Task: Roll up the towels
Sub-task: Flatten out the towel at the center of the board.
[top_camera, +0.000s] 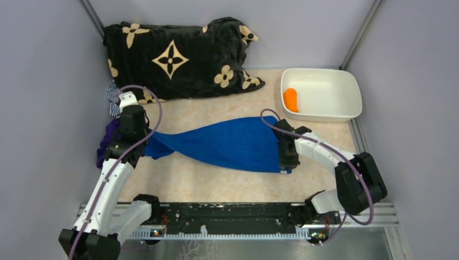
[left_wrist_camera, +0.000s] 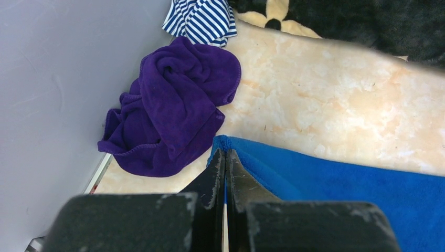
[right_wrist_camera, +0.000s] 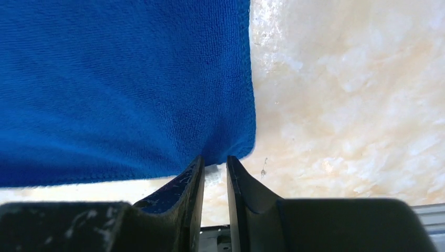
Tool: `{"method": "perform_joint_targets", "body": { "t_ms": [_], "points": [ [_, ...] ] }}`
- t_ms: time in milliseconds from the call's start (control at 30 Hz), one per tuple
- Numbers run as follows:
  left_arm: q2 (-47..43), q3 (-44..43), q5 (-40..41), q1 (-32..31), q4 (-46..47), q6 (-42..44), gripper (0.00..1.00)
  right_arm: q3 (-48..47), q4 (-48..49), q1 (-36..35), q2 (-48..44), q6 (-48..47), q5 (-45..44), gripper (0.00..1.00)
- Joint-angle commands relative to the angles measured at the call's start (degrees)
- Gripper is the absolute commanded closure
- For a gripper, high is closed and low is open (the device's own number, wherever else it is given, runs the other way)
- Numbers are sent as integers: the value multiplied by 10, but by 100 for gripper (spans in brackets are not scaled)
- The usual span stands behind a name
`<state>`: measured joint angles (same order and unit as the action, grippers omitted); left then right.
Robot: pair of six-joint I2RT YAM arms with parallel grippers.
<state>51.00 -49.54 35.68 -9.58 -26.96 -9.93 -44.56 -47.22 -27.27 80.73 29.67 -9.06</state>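
The blue towel (top_camera: 227, 143) lies stretched and half twisted across the middle of the table. My left gripper (top_camera: 144, 143) is shut on its left corner; in the left wrist view the left gripper (left_wrist_camera: 226, 153) pinches the folded blue towel (left_wrist_camera: 341, 184) edge. My right gripper (top_camera: 286, 164) sits at the near right corner. In the right wrist view the right gripper (right_wrist_camera: 215, 160) keeps a narrow gap, with the puckered corner of the blue towel (right_wrist_camera: 120, 89) lying loose at the tips. The orange towel (top_camera: 291, 99) lies rolled in the white tub (top_camera: 346, 108).
A crumpled purple cloth (left_wrist_camera: 168, 105) lies against the left wall by my left arm, purple cloth (top_camera: 107, 142). A striped cloth (left_wrist_camera: 202, 21) sits behind it. The black flowered blanket (top_camera: 178, 57) fills the back left. Grey walls close in both sides.
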Motion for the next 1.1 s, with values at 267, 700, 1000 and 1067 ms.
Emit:
{"method": "perform_joint_targets", "body": {
  "t_ms": [267, 700, 1000, 1067],
  "points": [
    [-10, 11, -18, 4, 17, 8, 100, -2, 17, 38, -81, 41, 8, 70],
    [-13, 13, -25, 4, 20, 7, 100, 62, 43, 38, -64, 91, 17, 67],
    [-13, 14, -26, 4, 21, 7, 100, 105, 76, 38, -59, 115, 18, 71],
    [-12, 14, -27, 4, 21, 7, 100, 118, 86, 38, -60, 121, 14, 73]
  ]
}}
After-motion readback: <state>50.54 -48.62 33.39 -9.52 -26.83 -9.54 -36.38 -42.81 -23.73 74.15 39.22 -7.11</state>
